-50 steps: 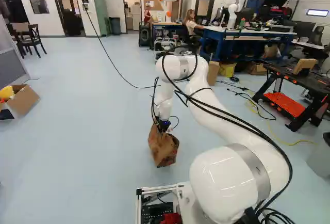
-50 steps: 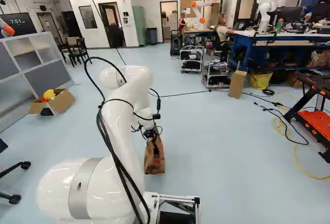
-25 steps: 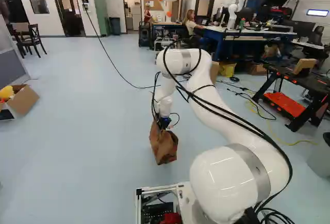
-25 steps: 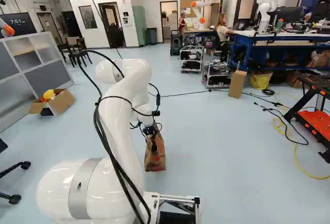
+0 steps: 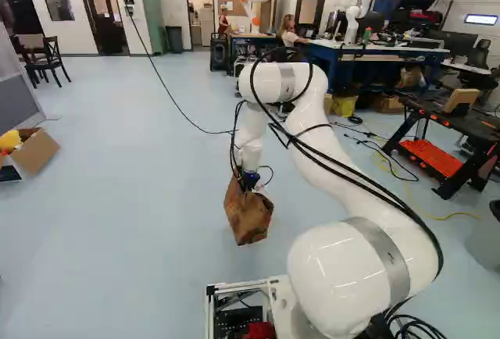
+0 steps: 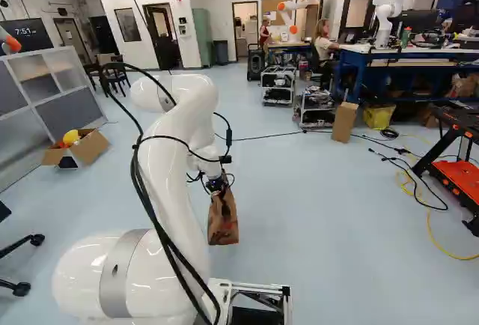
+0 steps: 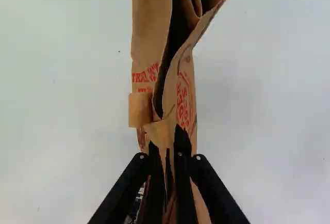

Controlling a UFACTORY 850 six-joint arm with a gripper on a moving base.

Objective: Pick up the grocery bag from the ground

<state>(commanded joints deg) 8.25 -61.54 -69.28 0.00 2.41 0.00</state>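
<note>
You have the end effector (image 7: 167,137) closed down nearly all the way, its two fingers close together with the paper of the bag (image 5: 250,218) pinched between them at the rim. The bag hangs below the arm (image 5: 332,159), just under the middle of the left base view; in the right base view you find it left of centre, in the lower half of the frame. Ahead of the fingers, the mouth gapes a little and the printed sides fall away beneath.

By my reading, you are at the lift: the grasp is made, and the bag hangs well clear of the floor (image 5: 117,222). You can see it hanging in the air in both base views, so count it as fully clear.

What you want next is more height. Raise the arm straight up, slowly, keeping the squeeze as it is and the wrist level. Don't swing sideways until you have that height.

Watch the tilt. The bag leans in the left base view, and your hold takes in only part of the rim, so a load inside could pull it lopsided, tear the paper or work it out of the pinch. If it slips, lower it and take a deeper bite.
</note>
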